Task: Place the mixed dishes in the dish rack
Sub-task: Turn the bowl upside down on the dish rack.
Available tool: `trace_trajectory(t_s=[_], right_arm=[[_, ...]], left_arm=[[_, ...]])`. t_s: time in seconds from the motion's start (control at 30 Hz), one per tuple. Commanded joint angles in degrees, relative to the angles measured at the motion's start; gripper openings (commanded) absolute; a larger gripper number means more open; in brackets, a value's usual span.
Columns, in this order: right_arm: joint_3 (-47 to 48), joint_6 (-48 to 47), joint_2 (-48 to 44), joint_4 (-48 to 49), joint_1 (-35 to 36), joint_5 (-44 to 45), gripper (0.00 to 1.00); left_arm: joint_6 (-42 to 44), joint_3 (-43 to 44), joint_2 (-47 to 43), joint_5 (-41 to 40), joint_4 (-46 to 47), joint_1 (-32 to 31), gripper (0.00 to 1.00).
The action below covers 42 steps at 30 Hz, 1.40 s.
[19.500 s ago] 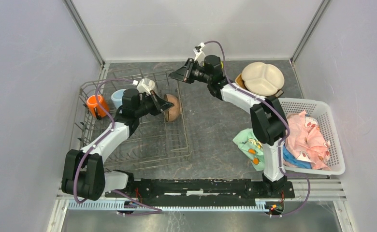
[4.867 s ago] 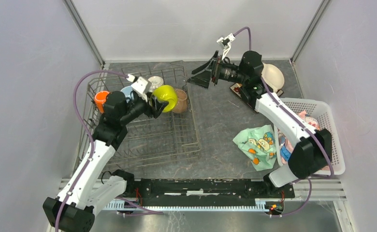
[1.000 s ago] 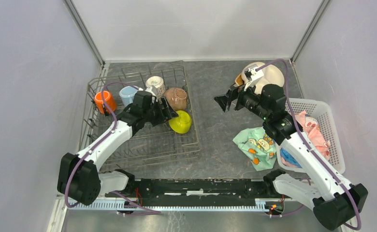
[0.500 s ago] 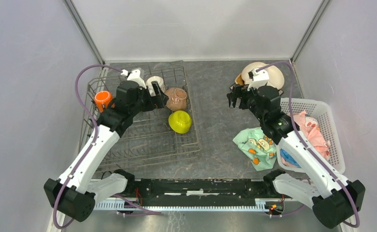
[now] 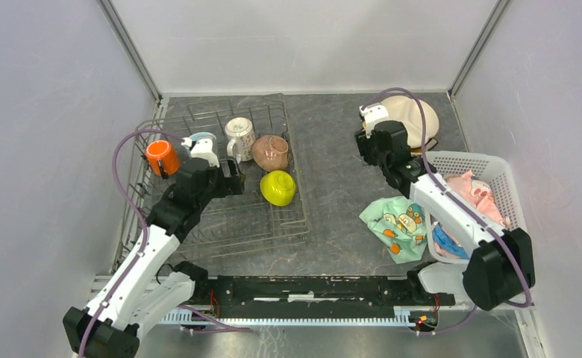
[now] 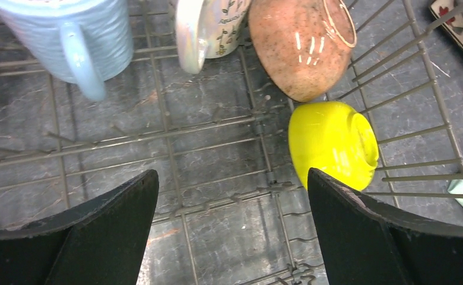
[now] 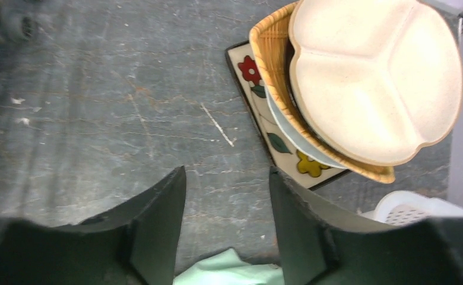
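Observation:
The dish rack (image 5: 221, 224) holds an orange mug (image 5: 159, 157), a light-blue mug (image 6: 69, 41), a white patterned mug (image 6: 205, 27), a tan bowl (image 6: 300, 47) and a lime-green bowl (image 6: 333, 142), which lies on its side. My left gripper (image 6: 232, 172) hovers open and empty over the rack floor, just left of the lime-green bowl. The plates are stacked at the back right, with the cream three-section plate (image 7: 371, 77) on top of a woven tan plate (image 7: 270, 53). My right gripper (image 7: 227, 170) hangs open and empty over bare table, left of that stack.
A square flowered plate (image 7: 250, 74) lies under the stack. The teal patterned cloth (image 5: 392, 224) lies near the right arm. A white perforated basket (image 5: 515, 216) with a pink cloth (image 5: 474, 205) stands at the right edge. Enclosure walls close in on three sides.
My left gripper has let go of the lime-green bowl, opened wide and drawn back. My right gripper has swung towards the plate stack and its jaws have narrowed.

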Motion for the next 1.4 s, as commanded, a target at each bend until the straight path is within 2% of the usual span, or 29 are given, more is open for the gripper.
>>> trace_trajectory(t_s=[0.0,0.17,0.47,0.57,0.73,0.87,1.1,1.3,1.37], right_arm=[[4.7,-5.92,3.29,2.95,-2.86,0.42,0.52],[5.76,-8.38,6.47,4.53,-5.56,-1.31,0.43],[12.3,-6.93,13.4,4.84,-10.58,-5.76,0.43],[13.05,-4.96,14.92,6.51,-11.04,-4.3,0.45],[14.38,-8.01,16.04,5.9,-11.77,0.19,0.45],[17.2,3.27,14.48,1.9,-17.62,-0.41,0.45],[15.94,14.0,13.4,2.92,-26.63,-6.51,0.47],[10.25,19.92,12.5,11.35,-35.88,-15.52,0.56],[9.16,19.99,13.7,15.51,-38.42,-22.13,0.58]], left_arm=[[4.56,-1.07,-4.34,-5.47,3.42,0.13,1.0],[5.45,-1.94,-7.81,-6.19,4.0,0.1,1.0],[6.69,-2.68,-9.43,-5.36,4.77,0.12,1.0],[6.83,-2.67,-9.6,-5.39,4.84,0.11,1.0],[6.74,-2.87,-9.71,-4.72,5.29,0.08,1.0],[6.74,-3.01,-9.82,-4.14,5.02,0.05,1.0],[6.72,-3.19,-10.39,-3.84,5.34,0.08,1.0],[6.65,-3.33,-10.6,-3.33,5.46,0.08,1.0],[6.65,-3.32,-10.5,-3.14,5.61,0.03,1.0]])
